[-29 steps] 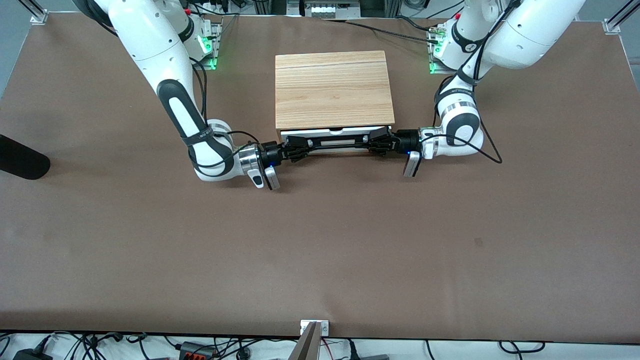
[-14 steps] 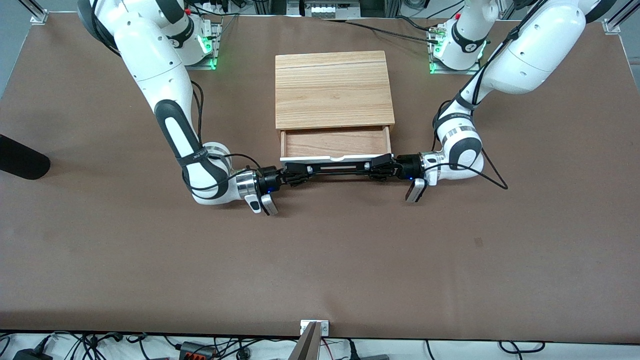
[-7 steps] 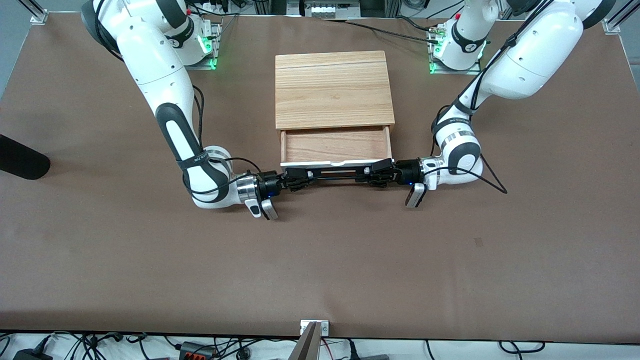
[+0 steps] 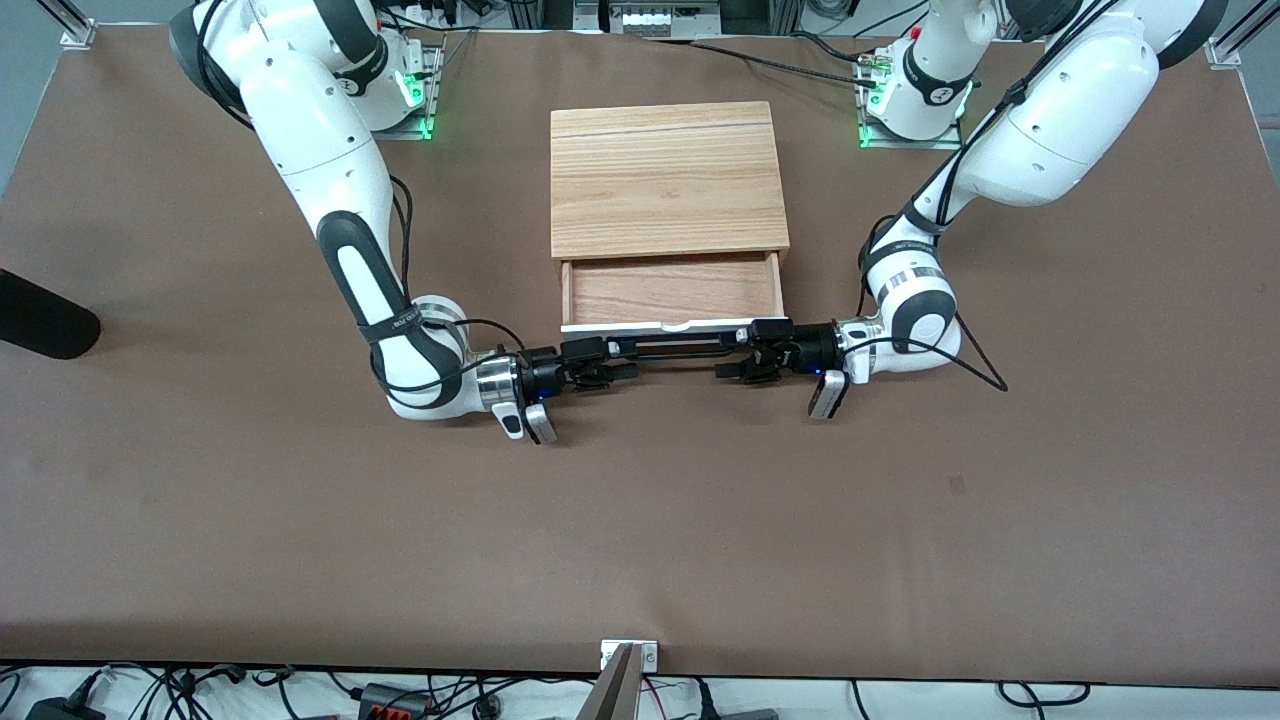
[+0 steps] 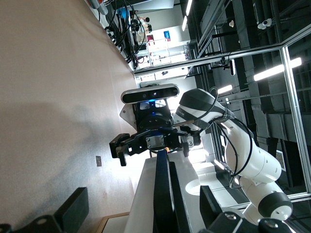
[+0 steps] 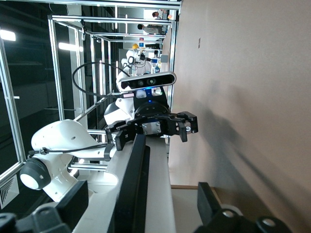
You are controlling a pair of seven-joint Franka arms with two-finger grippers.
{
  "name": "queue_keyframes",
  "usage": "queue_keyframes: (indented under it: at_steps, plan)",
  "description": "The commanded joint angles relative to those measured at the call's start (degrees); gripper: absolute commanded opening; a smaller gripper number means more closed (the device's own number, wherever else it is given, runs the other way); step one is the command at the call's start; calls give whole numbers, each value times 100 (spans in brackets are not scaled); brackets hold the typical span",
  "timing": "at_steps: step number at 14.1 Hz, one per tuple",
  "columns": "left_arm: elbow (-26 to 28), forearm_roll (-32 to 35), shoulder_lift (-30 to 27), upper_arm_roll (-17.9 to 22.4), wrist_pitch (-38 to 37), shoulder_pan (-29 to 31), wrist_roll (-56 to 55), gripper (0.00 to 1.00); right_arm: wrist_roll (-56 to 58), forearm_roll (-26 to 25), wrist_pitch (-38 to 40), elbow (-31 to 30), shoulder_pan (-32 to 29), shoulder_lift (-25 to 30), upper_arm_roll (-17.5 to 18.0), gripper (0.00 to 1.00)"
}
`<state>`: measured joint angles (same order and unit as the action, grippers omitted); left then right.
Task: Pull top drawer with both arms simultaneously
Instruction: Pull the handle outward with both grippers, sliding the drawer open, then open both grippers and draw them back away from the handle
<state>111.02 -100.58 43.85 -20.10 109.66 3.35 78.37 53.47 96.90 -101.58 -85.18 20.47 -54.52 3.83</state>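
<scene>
The top drawer (image 4: 670, 290) stands pulled out of the light wood cabinet (image 4: 665, 180), its brownish wood floor bare. Its white front panel (image 4: 660, 326) faces the front camera, with the long black bar handle (image 4: 675, 346) along it. My right gripper (image 4: 598, 363) is open at the handle's end toward the right arm; the bar (image 6: 133, 189) passes between its spread fingers (image 6: 75, 196). My left gripper (image 4: 748, 362) is open at the handle's other end; the bar (image 5: 163, 194) passes between its fingers (image 5: 209, 204). Neither gripper clamps the bar.
A black object (image 4: 40, 320) lies at the table edge toward the right arm's end. Both arm bases (image 4: 400, 90) (image 4: 905, 100) and cables sit along the table edge farthest from the front camera. A small bracket (image 4: 628, 655) sits at the nearest edge.
The drawer went from shut to pulled out toward the front camera, drawn by both grippers on the handle. Now both grippers have opened and let go of the bar.
</scene>
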Motion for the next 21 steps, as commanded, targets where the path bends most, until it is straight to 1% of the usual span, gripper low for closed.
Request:
queue_keyframes:
  at_steps: [1,3,4,5,6,8,9,10,12,13,14,15,16,17,18,19,20,21]
  plan:
    - [-63,-40,-25,-20,64,25,143,100,-415,92,-29,370,1,-15,4,100]
    - [-80,126,-113,-11,64,60,108,100,-889,31,6,616,-166,64,4,100]
    - [-124,292,-157,6,64,78,30,100,-1074,-91,-2,782,-210,73,-14,100]
    - [-246,633,-209,59,64,139,-171,100,-1267,-266,-20,949,-271,134,-75,100]
    - [-438,1106,-245,94,64,174,-460,100,-1469,-442,-20,1055,-272,152,-223,100]
    - [-1008,2449,-368,103,38,358,-1364,100,-2188,-916,24,1328,-289,309,-540,100]
    - [-1299,3134,-386,77,11,464,-1804,100,-2627,-1249,24,1451,-281,380,-663,100]
    - [-1502,3681,-464,77,-67,508,-2182,100,-3058,-1618,33,1574,-290,511,-734,100]
    - [-1723,4438,-692,120,-409,526,-2938,100,-3831,-2443,111,1759,-290,748,-883,100]
    - [-1758,4938,-859,138,-506,578,-3316,100,-4210,-2848,199,1768,-298,889,-988,100]
    - [-1811,5482,-1069,121,-533,640,-3685,100,-4500,-3130,365,1768,-307,1021,-1077,100]
    - [-1933,6027,-1245,129,-682,649,-4028,100,-4686,-3298,680,1768,-351,1074,-1234,100]
    - [-2152,6607,-1325,138,-1040,658,-4301,100,-4775,-3413,1066,1768,-421,1118,-1453,100]
    - [-2511,7283,-1335,138,-1505,675,-4557,100,-4793,-3588,1366,1768,-439,1206,-1734,100]
    - [-2828,7942,-1344,112,-1840,667,-4811,100,-4793,-3947,1656,1777,-369,1285,-2085,100]
    - [-3170,8549,-1387,60,-2130,649,-5127,100,-4793,-4351,1833,1829,-334,1390,-2271,100]
    - [-3409,8964,-1431,33,-2455,632,-5365,100,-4802,-4772,1922,1908,-334,1443,-2334,100]
    - [-3542,9203,-1527,41,-2702,614,-5516,100,-4837,-5299,1992,1953,-342,1522,-2369,100]
